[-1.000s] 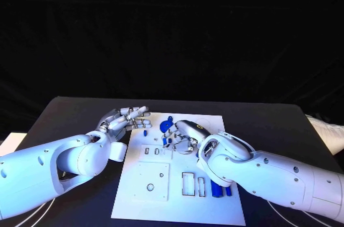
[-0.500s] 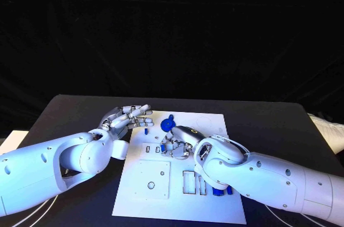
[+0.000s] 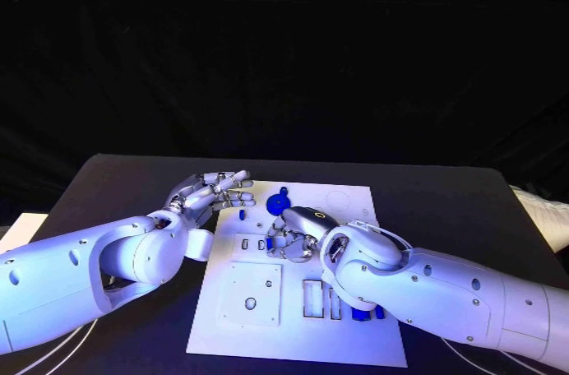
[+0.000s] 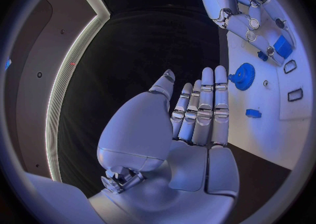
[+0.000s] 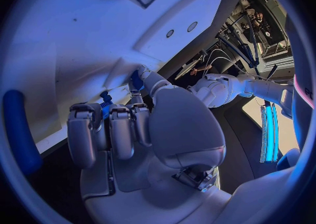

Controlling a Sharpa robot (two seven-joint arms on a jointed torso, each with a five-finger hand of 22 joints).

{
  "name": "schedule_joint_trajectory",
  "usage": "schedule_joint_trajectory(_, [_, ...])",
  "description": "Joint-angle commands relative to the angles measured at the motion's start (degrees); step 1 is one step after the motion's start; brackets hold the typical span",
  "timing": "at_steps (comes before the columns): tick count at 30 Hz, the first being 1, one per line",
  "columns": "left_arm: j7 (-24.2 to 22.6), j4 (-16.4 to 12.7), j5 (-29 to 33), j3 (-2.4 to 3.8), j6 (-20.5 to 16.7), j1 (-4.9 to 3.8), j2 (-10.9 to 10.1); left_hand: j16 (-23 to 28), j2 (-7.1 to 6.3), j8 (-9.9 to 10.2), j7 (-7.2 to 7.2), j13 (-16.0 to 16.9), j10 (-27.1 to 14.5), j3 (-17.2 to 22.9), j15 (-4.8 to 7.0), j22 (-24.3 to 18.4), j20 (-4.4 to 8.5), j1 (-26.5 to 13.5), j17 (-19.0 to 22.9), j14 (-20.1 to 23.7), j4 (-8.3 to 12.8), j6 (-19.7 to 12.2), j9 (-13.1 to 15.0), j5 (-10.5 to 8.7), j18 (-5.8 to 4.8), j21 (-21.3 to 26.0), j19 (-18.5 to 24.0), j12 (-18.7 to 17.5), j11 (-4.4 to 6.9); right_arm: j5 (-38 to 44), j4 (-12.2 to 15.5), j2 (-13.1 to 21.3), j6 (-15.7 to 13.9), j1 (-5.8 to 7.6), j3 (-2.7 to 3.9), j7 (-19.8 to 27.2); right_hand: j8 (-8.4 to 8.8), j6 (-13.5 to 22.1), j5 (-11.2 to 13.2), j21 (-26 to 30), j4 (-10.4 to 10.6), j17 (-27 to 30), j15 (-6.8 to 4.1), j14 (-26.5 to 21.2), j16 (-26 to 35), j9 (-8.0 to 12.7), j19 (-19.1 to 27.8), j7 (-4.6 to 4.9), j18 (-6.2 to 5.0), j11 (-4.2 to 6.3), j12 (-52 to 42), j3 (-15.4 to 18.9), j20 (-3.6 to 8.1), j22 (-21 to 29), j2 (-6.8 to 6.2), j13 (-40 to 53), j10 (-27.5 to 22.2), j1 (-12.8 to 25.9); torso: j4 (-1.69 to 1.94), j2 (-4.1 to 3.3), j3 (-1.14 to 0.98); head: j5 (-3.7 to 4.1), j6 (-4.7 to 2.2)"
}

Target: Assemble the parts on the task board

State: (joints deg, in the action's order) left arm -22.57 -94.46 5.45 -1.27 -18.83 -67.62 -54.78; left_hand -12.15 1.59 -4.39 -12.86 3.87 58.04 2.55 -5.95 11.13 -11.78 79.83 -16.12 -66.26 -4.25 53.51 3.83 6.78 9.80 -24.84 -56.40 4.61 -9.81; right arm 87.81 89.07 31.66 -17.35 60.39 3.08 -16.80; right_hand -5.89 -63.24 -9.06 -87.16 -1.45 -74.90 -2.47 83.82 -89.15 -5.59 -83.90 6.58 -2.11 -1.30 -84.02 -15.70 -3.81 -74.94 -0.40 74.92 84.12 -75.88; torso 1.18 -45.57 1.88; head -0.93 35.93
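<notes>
The task board (image 3: pixel 344 326) sits mid-table with a blue gear (image 3: pixel 278 202) near its far edge and two blue bars (image 3: pixel 362 315) by the right forearm, which covers part of them. The left hand (image 3: pixel 211 192) hovers at the board's left edge, fingers straight and apart, holding nothing. The right hand (image 3: pixel 299 231) curls around a small blue part (image 3: pixel 275 243); it's sunk a bit lower than a second ago.

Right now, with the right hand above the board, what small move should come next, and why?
Probably press the small blue part down into its slot: the right hand holds it above the task board. The left hand hovers open beside the board, so it can wait.
</notes>
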Motion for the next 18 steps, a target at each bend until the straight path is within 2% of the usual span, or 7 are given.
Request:
schedule_joint_trajectory(1, [-0.3,-0.2,-0.3,0.03,0.9,-0.03,0.1,0.3,0.43,0.4,-0.23,0.0,-0.3,-0.1,-0.09,0.0,-0.12,0.0,-0.1,0.0,0.4,0.0,0.0,-0.11,0.53,0.1,0.5,-0.3,0.04,3.4,-0.2,0.1,2.7,-0.27,-0.26,-2.0,0.80,0.2,0.6,0.3,0.0,-12.9,0.13,5.7,0.3,-0.5,-2.6,0.04,0.48,-0.44,0.9,0.0,0.14,-7.5,-0.27,10.9,2.5,1.1,0.01,0.03,0.00,0.00,0.10])
schedule_joint_trajectory(9, [-0.2,-0.2,-0.3,0.03,1.0,-0.02,0.1,0.3,0.43,0.4,-0.23,0.0,-0.3,-0.1,-0.09,0.0,-0.12,0.0,-0.1,0.0,0.4,0.0,0.0,-0.11,0.53,0.1,0.5,-0.3,0.04,5.7,-0.1,0.2,2.4,-0.30,-0.29,-3.1,2.33,3.0,1.2,0.6,0.0,-12.6,0.88,5.6,0.4,0.5,-2.3,1.19,0.39,-1.38,3.8,0.2,-0.46,-7.0,-1.81,9.3,1.1,2.1,0.03,0.04,0.03,0.09,0.27])
schedule_joint_trajectory(18, [0.0,-0.2,-0.3,0.03,1.2,-0.02,0.2,0.3,0.43,0.4,-0.23,0.0,-0.3,-0.1,-0.09,0.0,-0.12,0.0,-0.1,0.0,0.4,0.0,0.0,-0.11,0.53,0.1,0.5,-0.3,0.04,6.1,-0.3,0.1,1.6,-0.33,-0.34,-3.0,2.34,4.2,1.5,0.8,0.0,-12.3,1.24,5.5,0.6,0.9,-2.2,1.61,0.31,-1.77,5.5,0.1,-0.83,-6.6,-2.16,8.2,0.2,2.3,0.04,0.05,0.03,0.18,0.40])
